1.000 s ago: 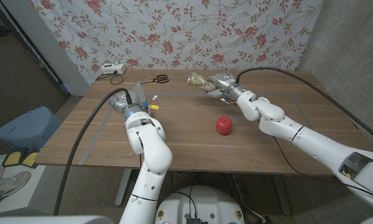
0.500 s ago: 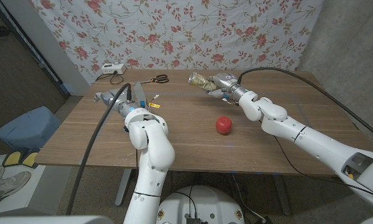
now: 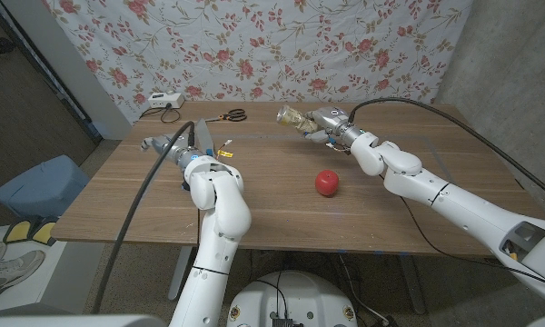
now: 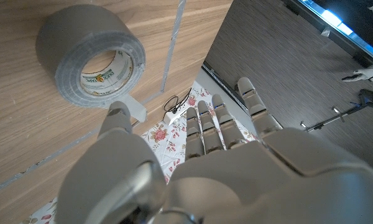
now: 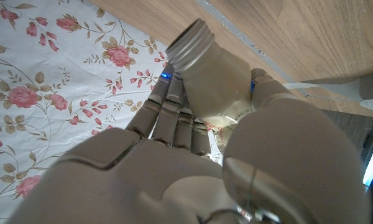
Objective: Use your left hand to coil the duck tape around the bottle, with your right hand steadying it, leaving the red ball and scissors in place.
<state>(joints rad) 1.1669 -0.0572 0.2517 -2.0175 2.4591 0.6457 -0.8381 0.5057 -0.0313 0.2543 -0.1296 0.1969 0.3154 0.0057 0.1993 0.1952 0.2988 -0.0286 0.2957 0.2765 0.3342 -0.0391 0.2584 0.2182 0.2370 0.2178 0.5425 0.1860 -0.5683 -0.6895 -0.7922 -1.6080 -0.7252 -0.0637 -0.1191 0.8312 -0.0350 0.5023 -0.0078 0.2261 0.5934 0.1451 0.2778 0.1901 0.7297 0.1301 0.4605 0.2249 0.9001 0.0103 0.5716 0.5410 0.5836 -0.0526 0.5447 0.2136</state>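
Over on the left side of the table [image 3: 254, 209], the left hand [image 3: 154, 144] reaches out past the arm with its fingers spread and nothing in them. From its wrist camera, the grey roll of tape [image 4: 90, 54] lies flat on the wood just beyond the fingertips [image 4: 205, 127], not touched. Behind that hand, near the far edge, a white box [image 3: 163, 101] with a cable sits by the flowered cloth [image 3: 254, 45], and the scissors [image 3: 231, 115] lie a little to its right. The red ball [image 3: 326, 183] rests alone mid-table, well apart from both hands. To the right, the right hand [image 3: 325, 122] grips the bottle [image 3: 292, 117] and holds it tilted above the table, its open threaded neck pointing away from the palm. Off the table's left edge, a blue bin [image 3: 36, 186] stands on the floor.

Compared with a second ago, the left hand has swung outward to the left from near the arm's wrist; the bottle, ball and scissors sit as they did.
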